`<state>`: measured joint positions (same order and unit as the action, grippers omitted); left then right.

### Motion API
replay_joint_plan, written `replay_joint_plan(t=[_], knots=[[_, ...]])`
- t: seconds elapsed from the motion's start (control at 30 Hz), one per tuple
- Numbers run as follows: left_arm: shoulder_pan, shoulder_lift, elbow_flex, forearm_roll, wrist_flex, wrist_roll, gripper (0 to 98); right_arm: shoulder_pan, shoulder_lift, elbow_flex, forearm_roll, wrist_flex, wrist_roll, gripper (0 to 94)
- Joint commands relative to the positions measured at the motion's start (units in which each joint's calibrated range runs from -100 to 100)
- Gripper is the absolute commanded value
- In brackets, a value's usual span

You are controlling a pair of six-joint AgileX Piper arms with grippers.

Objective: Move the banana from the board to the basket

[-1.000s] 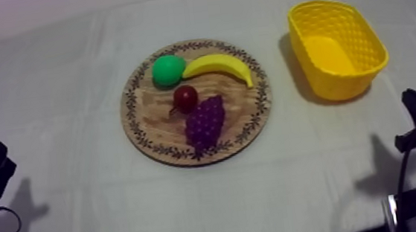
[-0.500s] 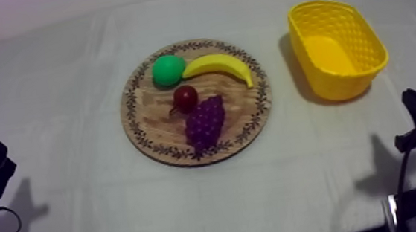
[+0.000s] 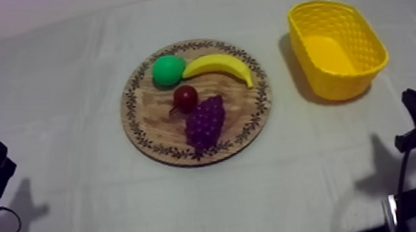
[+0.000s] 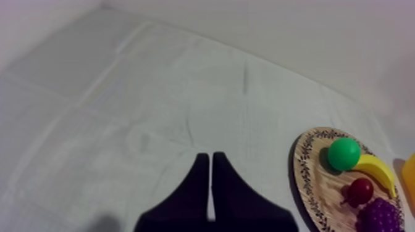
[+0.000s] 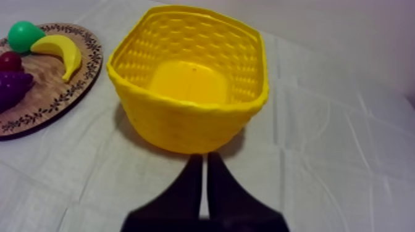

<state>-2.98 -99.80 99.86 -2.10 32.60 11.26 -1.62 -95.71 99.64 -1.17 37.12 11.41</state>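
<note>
— Grey-white cloth covers the surface (image 3: 65, 81) from edge to edge in the top view. What do we mark on it?

— At the centre of the frame we mark the wooden board (image 3: 154, 131) with its patterned rim. At the upper right, well apart from it, we mark the yellow basket (image 3: 336, 84), upright and with nothing inside.

— Where do we place the banana?

— We place the banana (image 3: 220, 65) on the upper right part of the board, lying flat. One end is touching or just beside a green fruit (image 3: 168, 69); we cannot tell which. Below these lie a small red fruit (image 3: 186, 97) and a bunch of grapes (image 3: 205, 121).

— How do we label the two pincers?

— In the left wrist view the left pincer (image 4: 209, 159) has its fingers pressed together into a narrow wedge. It pinches nothing and sits over bare cloth, with the board farther off. In the right wrist view the right pincer (image 5: 204, 159) is likewise pressed together and empty, just before the basket's near wall.

— How far along do we judge the task?

— We judge it to be at its very start, with no step done. Reaching for the banana, spreading a pincer, grasping, lifting, carrying to the basket and releasing are all left. The right pincer sits nearer the basket, and the banana lies on the side of the board toward it. We would therefore expect that side to suit the job.
</note>
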Motion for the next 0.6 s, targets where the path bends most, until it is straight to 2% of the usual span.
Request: replay_joint_plan(t=[0.0, 0.03, 0.07, 0.2, 0.37, 0.47, 0.57], knots=[[-0.03, -0.03, 0.03, 0.02, -0.02, 0.0, 0.1, 0.01, -0.05, 0.02, -0.12, 0.5, -2.85, 0.5], [-0.03, -0.03, 0.03, 0.02, -0.02, 0.0, 0.1, 0.01, -0.02, 0.02, -0.31, 0.66, -3.87, 1.3], [-0.03, -0.03, 0.03, 0.02, -0.02, 0.0, 0.1, 0.03, 0.1, 0.02, -0.97, 0.6, -3.22, 3.0], [-0.03, -0.03, 0.03, 0.02, -0.02, 0.0, 0.1, -0.01, 6.0, -4.92, -4.58, -0.56, 1.97, 5.0], [-0.03, -0.03, 0.03, 0.02, -0.02, 0.0, 0.1, -0.11, 24.86, -28.23, -7.88, 5.23, 4.96, 3.7], [-0.03, -0.03, 0.03, 0.02, -0.02, 0.0, 0.1, -1.2, 36.04, -44.16, -7.27, 10.41, 4.44, 3.1], [-0.03, -0.03, 0.03, 0.02, -0.02, 0.0, 0.1, -4.14, 45.85, -57.81, -4.15, 14.39, 2.06, 2.8]])
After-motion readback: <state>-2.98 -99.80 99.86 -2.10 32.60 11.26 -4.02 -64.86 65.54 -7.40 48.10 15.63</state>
